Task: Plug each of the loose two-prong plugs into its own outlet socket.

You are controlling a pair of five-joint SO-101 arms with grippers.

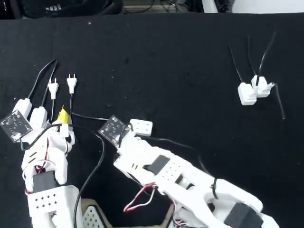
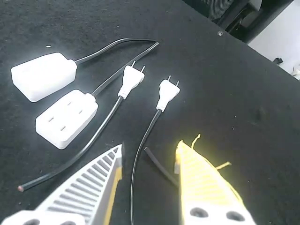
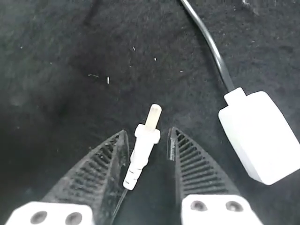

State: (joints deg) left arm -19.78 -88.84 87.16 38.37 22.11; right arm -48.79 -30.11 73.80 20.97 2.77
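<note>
Right pincer (image 3: 147, 132): spread astride a white plug (image 3: 140, 154) lying on the desk (image 3: 56, 61), just beside an outlet socket (image 3: 260, 136); seemingly poised to pinch it
Left pincer (image 2: 150, 145): spread, empty; well apart from that socket, facing a loose two-prong plug (image 2: 168, 91)

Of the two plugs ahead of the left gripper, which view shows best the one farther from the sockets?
The left wrist view: the plug is near, with both prongs distinct. In the high view the same plug is small. The right wrist view faces another plug.
</note>
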